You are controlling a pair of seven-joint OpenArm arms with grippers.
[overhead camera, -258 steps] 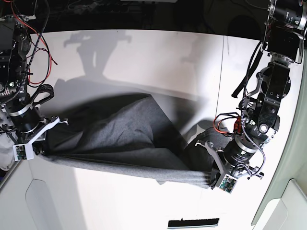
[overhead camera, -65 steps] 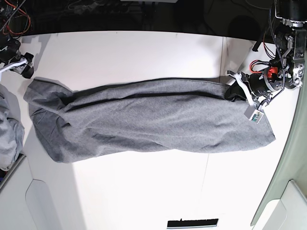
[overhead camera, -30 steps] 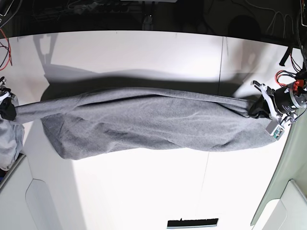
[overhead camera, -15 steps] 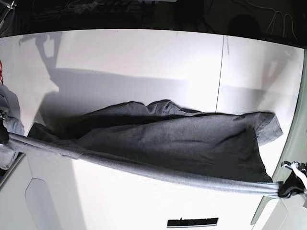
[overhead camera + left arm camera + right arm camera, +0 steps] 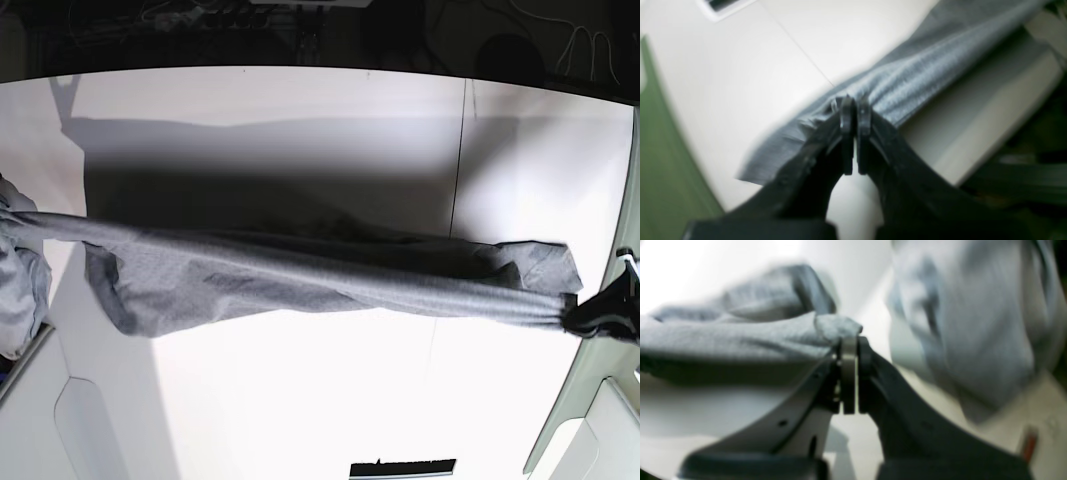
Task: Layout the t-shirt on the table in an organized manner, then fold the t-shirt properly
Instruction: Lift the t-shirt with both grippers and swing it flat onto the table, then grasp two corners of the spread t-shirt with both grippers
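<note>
The white table (image 5: 300, 400) fills the base view, with a thin dark seam (image 5: 458, 150) and a dark background behind its far edge. Above it the t-shirt (image 5: 330, 280) hangs stretched between both grippers, w/ a broad shadow on the surface under it.

The left gripper (image 5: 852, 110) is clamped tight on a bunched edge of the cloth; the fabric runs away from its fingertips up and to the side. The right gripper (image 5: 850, 343) is also closed on a corner of the shirt, and the cloth spreads out from its fingers (image 5: 848, 373). Just beyond them lies a paler bundle of cloth (image 5: 967, 323), so we should keep apart from it.

We judge this is the spreading step. To do it well we should keep both grips firm and level, hold the tension even, then lower the shirt flat near the table's middle. If one side sinks first, the cloth will prob. fold under itself.
</note>
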